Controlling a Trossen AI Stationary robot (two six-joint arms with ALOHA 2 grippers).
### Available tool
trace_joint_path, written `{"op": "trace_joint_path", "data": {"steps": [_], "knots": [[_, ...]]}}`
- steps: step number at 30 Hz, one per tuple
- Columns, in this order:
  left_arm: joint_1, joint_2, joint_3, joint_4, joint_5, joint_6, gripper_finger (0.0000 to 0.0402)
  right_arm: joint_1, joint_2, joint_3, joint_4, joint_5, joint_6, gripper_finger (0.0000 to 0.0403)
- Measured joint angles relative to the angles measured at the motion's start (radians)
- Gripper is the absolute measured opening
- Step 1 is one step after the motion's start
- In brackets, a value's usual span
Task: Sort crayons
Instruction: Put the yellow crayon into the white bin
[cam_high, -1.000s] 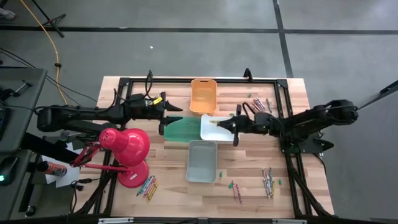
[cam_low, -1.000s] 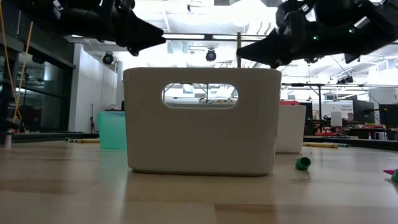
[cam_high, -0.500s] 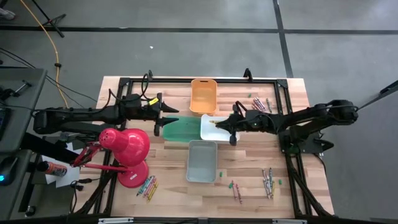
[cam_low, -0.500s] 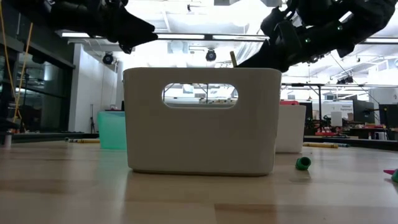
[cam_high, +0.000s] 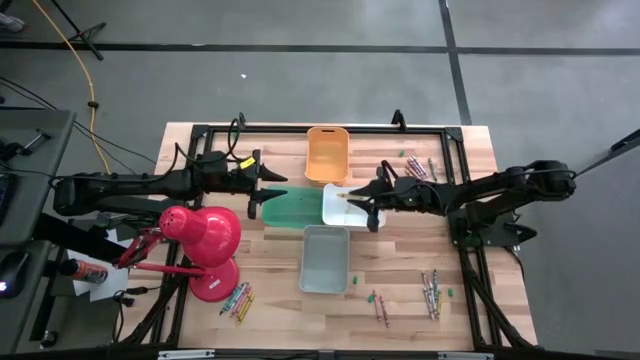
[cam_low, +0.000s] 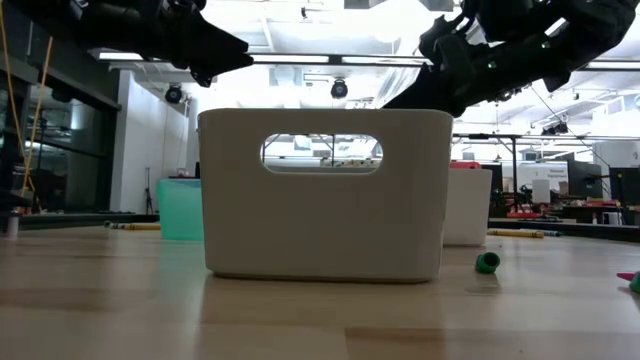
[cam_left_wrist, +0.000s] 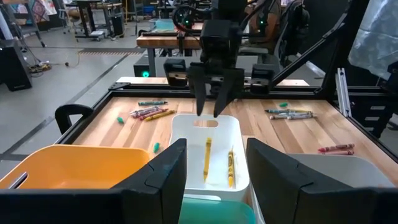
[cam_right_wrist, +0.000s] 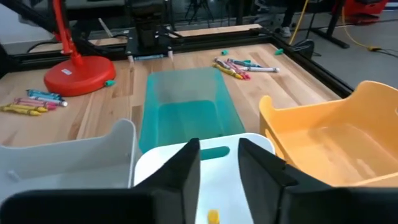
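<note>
Wood makes up the bench, and four bins sit near its middle. The orange bin is at the back, the grey bin at the front. Between them the green bin and the white bin stand side by side, touching. A red lamp stands on the bench's left part.

The right gripper hangs just over the white bin. Its jaws are a little apart and hold nothing. Two yellow crayons lie flat in the white bin, right under those jaws. The left gripper waits over the green bin's back edge. Its jaws are open and empty too.

More crayons lie in small heaps on the bench. One heap is in front of the lamp. Another heap is at the back right. A third heap is at the front right, with a few loose crayons beside it.

A crayon is very light and stiff, I think. It is made of wax, so a hard squeeze or a bend could snap it. The paper wrap should stop it from slipping much. The best place to hold one is the middle, across its thin sides. In a heap, picking the crayon at the edge looks easiest.
</note>
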Motion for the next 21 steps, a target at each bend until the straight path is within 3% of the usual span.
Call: {"op": "trace_joint_path", "data": {"steps": [5, 15, 19, 21], "knots": [[0.000, 0.000, 0.000, -0.005, 0.000, 0.000, 0.0154, 0.000, 0.000, 0.000, 0.034, 0.000, -0.028, 0.0131], [0.000, 0.000, 0.000, -0.011, 0.000, -0.003, 0.0154, 0.000, -0.001, 0.000, 0.077, 0.001, -0.055, 0.0135], [-0.023, 0.000, 0.000, -0.031, 0.012, -0.094, 0.0154, 0.000, -0.001, 0.000, 0.077, 0.005, -0.055, 0.0135], [-0.047, 0.000, 0.000, -0.029, 0.067, -0.152, 0.0154, 0.000, -0.001, 0.000, 0.077, 0.021, -0.056, 0.0135]]}}
